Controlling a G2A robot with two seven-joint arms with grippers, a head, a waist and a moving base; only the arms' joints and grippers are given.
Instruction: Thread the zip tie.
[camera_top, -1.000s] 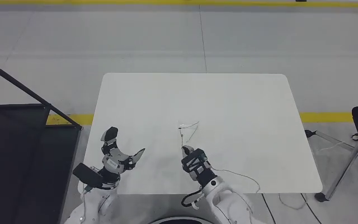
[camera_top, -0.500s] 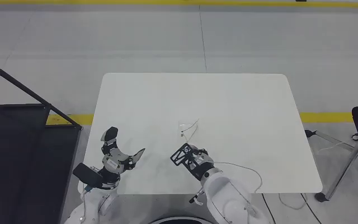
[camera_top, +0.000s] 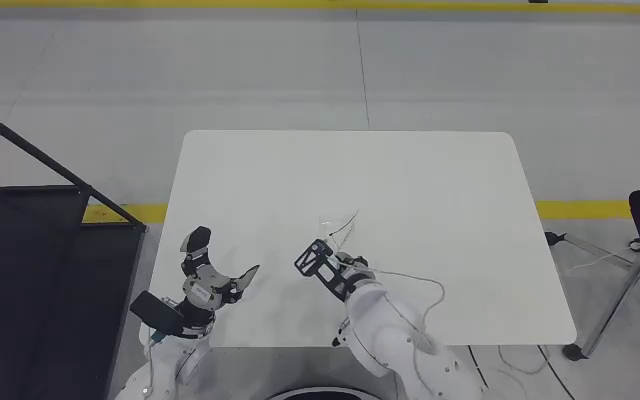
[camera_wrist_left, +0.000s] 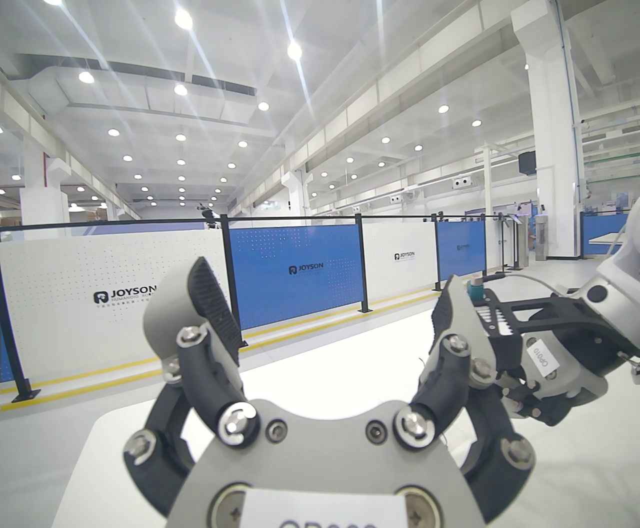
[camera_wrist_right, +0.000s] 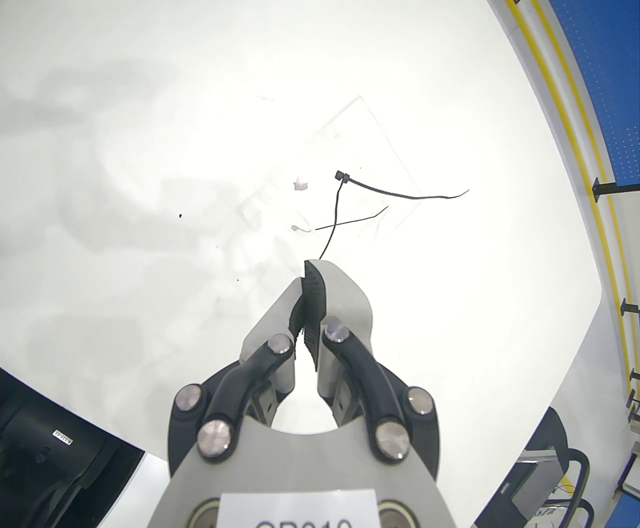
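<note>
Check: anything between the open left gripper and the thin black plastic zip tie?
Top view: from the left gripper, bare white table, then the right gripper. Right wrist view shows it shut on the strap end of the black plastic zip tie.

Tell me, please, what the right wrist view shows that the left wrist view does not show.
The right wrist view shows the thin black zip tie with its small square head, one strand running into the shut right gripper. The left wrist view shows the open left gripper and, beyond the table, blue and white fence panels under ceiling lights. Both show the white table top and the right gripper, which in the left wrist view sits farther off.
</note>
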